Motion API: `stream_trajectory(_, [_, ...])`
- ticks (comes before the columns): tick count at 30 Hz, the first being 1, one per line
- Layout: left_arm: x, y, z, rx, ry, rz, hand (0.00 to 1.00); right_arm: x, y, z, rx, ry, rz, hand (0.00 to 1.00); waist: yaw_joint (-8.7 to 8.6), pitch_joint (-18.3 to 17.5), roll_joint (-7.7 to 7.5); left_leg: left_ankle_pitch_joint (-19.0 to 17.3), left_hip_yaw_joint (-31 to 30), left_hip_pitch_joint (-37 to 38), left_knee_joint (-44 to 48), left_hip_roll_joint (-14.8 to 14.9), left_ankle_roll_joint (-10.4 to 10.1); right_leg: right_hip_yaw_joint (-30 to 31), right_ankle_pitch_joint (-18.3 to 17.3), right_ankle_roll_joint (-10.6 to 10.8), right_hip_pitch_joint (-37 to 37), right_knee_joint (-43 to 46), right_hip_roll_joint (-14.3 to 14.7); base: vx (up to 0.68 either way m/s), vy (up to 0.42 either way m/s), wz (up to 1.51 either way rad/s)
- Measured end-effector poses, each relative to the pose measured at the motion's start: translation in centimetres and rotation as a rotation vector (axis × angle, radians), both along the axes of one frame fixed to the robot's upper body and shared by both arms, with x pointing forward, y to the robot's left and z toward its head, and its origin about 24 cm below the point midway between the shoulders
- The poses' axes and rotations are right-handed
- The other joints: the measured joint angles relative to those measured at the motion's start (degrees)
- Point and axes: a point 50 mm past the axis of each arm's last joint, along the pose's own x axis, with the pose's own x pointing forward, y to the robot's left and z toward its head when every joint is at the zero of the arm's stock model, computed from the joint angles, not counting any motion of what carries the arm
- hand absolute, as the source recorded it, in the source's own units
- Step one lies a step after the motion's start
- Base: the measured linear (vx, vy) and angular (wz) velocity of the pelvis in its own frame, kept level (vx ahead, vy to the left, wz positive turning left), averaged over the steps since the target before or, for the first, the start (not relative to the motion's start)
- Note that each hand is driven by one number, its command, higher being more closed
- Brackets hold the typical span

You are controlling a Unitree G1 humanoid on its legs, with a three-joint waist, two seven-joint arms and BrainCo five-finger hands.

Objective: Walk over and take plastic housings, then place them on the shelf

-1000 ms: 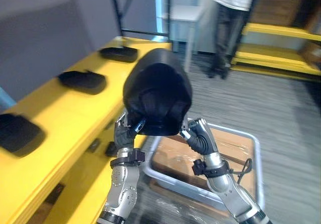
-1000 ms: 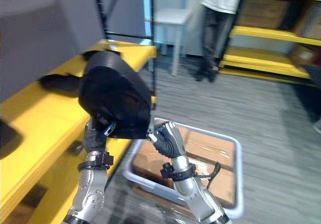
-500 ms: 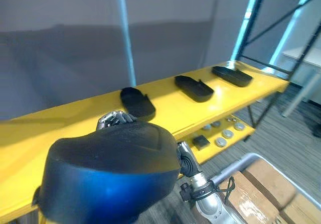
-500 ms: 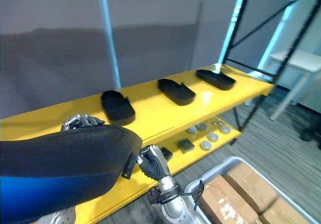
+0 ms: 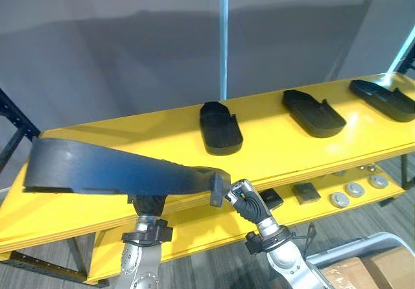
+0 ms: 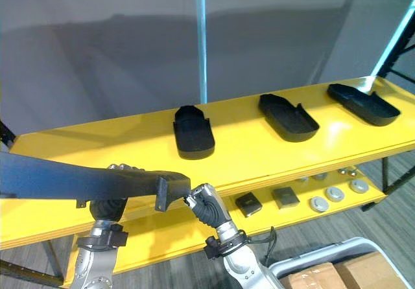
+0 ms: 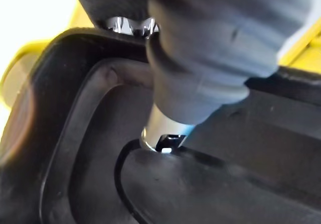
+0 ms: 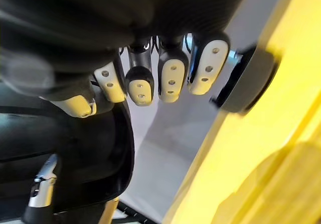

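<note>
The plastic housing [image 5: 123, 171] is off the shelf, carried level in front of the top board's near edge, its long side facing the robot. It is a long, shallow shell of matte black moulded plastic, smooth and rounded outside, hollow and ribbed inside, with a raised rim and a small square tab at its right end. It looks light and stiff, though a thin shell this long may flex or twist if held at one end only, and the smooth skin offers little friction. The rim and inner ribs seem the surest purchase. The left hand [image 5: 150, 205] comes up from beneath, with silver fingers curled over the shell's upper edge and the thumb pressed inside the hollow. The right hand [image 5: 243, 198] is clenched on the tabbed end, fingers curled against the rim. Beyond lies the shelf [image 5: 272, 146], a glossy yellow board on a dark metal frame, carrying three matching housings [image 5: 220, 128] spaced well apart, with bare board left of them. On the lower shelf [image 5: 207, 227] sit small round discs [image 5: 353, 188] and square black pieces [image 5: 303, 192].
</note>
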Motion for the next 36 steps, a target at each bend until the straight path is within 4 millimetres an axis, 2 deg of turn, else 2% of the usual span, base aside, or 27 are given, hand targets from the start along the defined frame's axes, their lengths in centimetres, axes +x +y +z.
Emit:
stream_trajectory(2, [0.0,0.0,0.1,0.002,-0.009,0.001,1.0,0.1,0.1,0.1,0.03,0.013,0.005,0.0,0.29,-0.05,0.07,-1.16,-0.33,1.06,-1.2,-1.33,0.43,-0.78,-0.65,1.35,0.56,1.79,-1.49,0.01,0.157,0.36])
stream_trajectory(3, [0.1,0.1,0.1,0.012,-0.009,-0.003,1.0,0.1,0.1,-0.1,0.057,0.033,0.005,0.0,0.39,0.04,-0.18,-2.4,-0.52,1.47,-1.65,-2.32,1.22,-1.24,-1.55,2.67,0.92,3.15,-2.71,-0.03,0.142,0.25])
stream_trajectory(4, [0.1,0.0,0.0,0.017,-0.003,-0.009,1.0,0.2,0.0,-0.3,0.064,0.046,0.003,0.0,0.36,0.09,-0.24,-2.97,-0.62,1.48,-1.45,-2.79,0.72,-1.68,-1.63,2.8,1.06,3.79,-3.38,-0.06,0.178,0.3])
stream_trajectory(5, [0.1,-0.1,-0.1,0.045,0.007,-0.038,1.0,0.3,0.0,-0.7,0.071,0.07,-0.008,0.0,0.27,0.09,-0.19,-4.05,-0.6,1.58,-0.75,-3.71,1.29,-2.0,-1.64,2.78,1.14,5.48,-4.77,-0.09,0.231,0.24])
stream_trajectory(7, [0.3,-0.3,-0.2,0.103,0.016,-0.072,1.0,0.4,0.1,-1.6,0.09,0.113,-0.022,0.0,0.48,0.13,-0.13,-5.45,-0.31,2.53,0.29,-4.65,2.68,-1.71,-1.49,1.93,0.45,10.19,-6.95,-0.07,0.242,0.09])
stream_trajectory(8, [0.3,-0.2,-0.1,0.131,0.019,-0.089,1.0,0.2,0.5,-1.9,0.1,0.131,-0.022,0.0,0.92,0.22,0.04,-5.71,-0.14,3.59,0.02,-5.07,3.06,-1.47,-1.3,-1.76,-1.05,14.38,-7.9,-0.04,0.22,-0.08])
stream_trajectory(9, [0.2,0.1,0.2,0.154,0.008,-0.092,1.0,0.1,1.1,-1.9,0.13,0.137,-0.026,0.0,0.93,0.47,0.52,-5.58,-0.35,4.23,-0.62,-5.16,2.87,0.69,-2.34,-4.5,-3.34,17.63,-7.58,-0.04,0.193,-0.04])
stream_trajectory(10, [0.2,0.4,0.5,0.165,0.003,-0.091,1.0,0.0,1.4,-1.8,0.145,0.139,-0.025,0.0,0.81,0.45,0.54,-5.53,-0.77,4.31,-1.1,-5.15,2.87,2.73,-2.92,-3.6,-4.06,17.57,-6.36,-0.03,0.167,0.23])
stream_trajectory(11, [0.2,0.6,0.9,0.188,-0.007,-0.098,1.0,0.0,1.7,-1.7,0.171,0.14,-0.032,0.0,0.23,0.27,0.63,-5.24,-2.39,4.25,-2.38,-5.15,2.68,6.3,-4.33,-1.39,-4.22,15.27,-2.86,0.0,0.056,0.46])
stream_trajectory(12, [0.3,0.6,1.1,0.201,-0.013,-0.109,1.0,-0.1,1.7,-1.7,0.181,0.142,-0.04,0.0,-0.19,0.04,0.71,-4.58,-3.49,4.3,-3.95,-5.18,2.2,7.99,-4.92,-0.3,-3.85,12.48,-0.19,0.01,0.036,0.61])
stream_trajectory(14, [0.3,0.5,1.3,0.211,-0.005,-0.138,1.0,-0.5,1.6,-1.9,0.193,0.151,-0.051,0.0,-0.46,-0.83,0.58,-4.09,-3.12,4.21,-7.88,-5.63,2.2,8.78,-4.81,-0.4,-3.78,6.5,3.68,0.04,-0.014,0.6])
stream_trajectory(15, [0.2,0.7,1.1,0.2,0.017,-0.139,1.0,-0.5,1.6,-2.0,0.185,0.163,-0.048,0.0,-0.63,-1.23,0.27,-2.87,-2.53,4.28,-9.35,-6.44,1.9,8.73,-4.69,-0.56,-3.73,3.92,4.25,0.04,-0.068,0.44])
stream_trajectory(16, [0.1,1.0,0.9,0.192,0.038,-0.135,1.0,-0.5,1.7,-2.0,0.176,0.172,-0.042,0.0,-0.59,-1.44,0.19,-1.13,-1.51,4.23,-9.9,-6.94,2.39,8.78,-4.36,-0.87,-3.68,2.11,4.38,0.01,-0.077,0.29])
stream_trajectory(17, [0.1,1.1,0.5,0.178,0.059,-0.133,1.0,-0.5,1.7,-2.2,0.166,0.181,-0.038,0.0,-0.76,-1.43,0.67,-0.58,-1.38,4.13,-9.82,-7.0,2.94,9.06,-3.13,-0.21,-3.46,1.36,4.45,0.04,-0.067,0.12])
stream_trajectory(19, [-0.7,1.5,-1.1,0.104,0.151,-0.11,1.0,-0.5,1.7,-2.6,0.138,0.215,-0.024,0.0,-0.55,-2.24,2.09,-0.18,-1.32,3.96,-10.01,-6.76,3.18,8.69,-2.14,-0.27,-2.48,-1.58,5.19,0.1,-0.047,0.03])
stream_trajectory(22, [-0.7,1.8,-2.5,0.04,0.222,-0.087,1.0,-0.1,1.2,-2.7,0.122,0.231,-0.033,0.0,-0.5,-2.32,2.14,0.45,-1.78,3.74,-9.52,-6.05,4.0,7.66,-1.66,0.05,-1.77,-2.63,6.05,0.11,-0.09,0.06])
stream_trajectory(25, [-0.5,2.2,-3.7,-0.002,0.288,-0.058,1.0,0.2,0.5,-2.7,0.113,0.239,-0.057,0.0,-0.74,-2.4,2.27,0.93,-1.84,3.81,-9.87,-5.5,3.28,7.61,-1.72,-0.06,-1.74,-2.83,6.64,0.07,-0.096,-0.01])
stream_trajectory(28, [0.9,3.2,-5.9,-0.013,0.408,-0.005,1.0,0.4,0.0,-3.1,0.095,0.27,-0.08,0.0,-1.5,-2.46,2.65,1.85,-1.82,4.75,-11.44,-5.05,1.96,7.77,-2.09,-0.67,-1.77,-2.61,7.19,0.01,-0.079,-0.05])
stream_trajectory(30, [1.5,5.1,-7.5,-0.032,0.5,0.094,1.0,0.5,-1.2,-3.5,0.105,0.292,-0.138,0.0,-2.87,-2.31,2.95,2.36,-1.55,5.57,-12.62,-4.85,1.83,8.75,-2.95,-1.12,-2.53,-1.19,7.4,-0.04,-0.039,-0.12])
stream_trajectory(32, [1.9,6.4,-8.2,-0.05,0.559,0.155,1.0,0.2,-2.8,-4.2,0.113,0.324,-0.209,0.0,-3.47,-2.07,3.37,2.72,-0.6,5.5,-13.43,-4.75,1.79,9.82,-3.83,-1.53,-4.32,0.54,7.33,-0.07,-0.011,-0.24])
stream_trajectory(34, [2.3,7.3,-9.0,-0.062,0.611,0.196,1.0,-0.1,-3.8,-4.8,0.101,0.344,-0.245,0.0,-3.56,-1.85,3.71,2.77,0.34,5.49,-13.57,-4.61,1.68,10.95,-3.97,-1.5,-5.33,1.36,7.37,-0.04,0.007,-0.3])
stream_trajectory(36, [3.2,9.4,-9.4,-0.056,0.654,0.294,1.0,-0.8,-4.5,-5.6,0.083,0.381,-0.254,0.0,-3.74,-1.58,4.15,2.55,1.82,5.51,-13.09,-4.27,1.35,12.79,-4.13,-1.46,-6.4,2.41,7.51,-0.04,0.008,-0.37])
